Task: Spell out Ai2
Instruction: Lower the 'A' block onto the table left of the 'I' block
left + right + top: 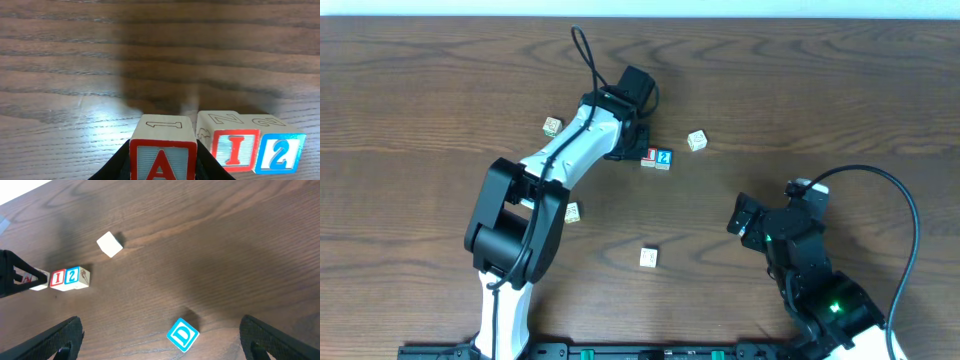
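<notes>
My left gripper (pixel 163 165) is shut on a wooden block with a red A (pixel 163 155). It holds the block just left of a red I block (pixel 230 146), with a narrow gap between them. A blue 2 block (pixel 278 151) touches the I on its right. In the overhead view the left gripper (pixel 632 148) sits over the left end of the I (pixel 648 157) and 2 (pixel 664 158) row. My right gripper (pixel 160 327) is open and empty, off to the right (pixel 740 215). The right wrist view shows the I (pixel 58 278) and 2 (pixel 73 276).
A blue D block (pixel 182 335) lies between my right fingers' line of view. A plain-faced block (pixel 110 245) lies beyond the row, also seen in the overhead view (pixel 697 140). Loose blocks lie at the far left (pixel 552 126), left middle (pixel 572 212) and front middle (pixel 648 257).
</notes>
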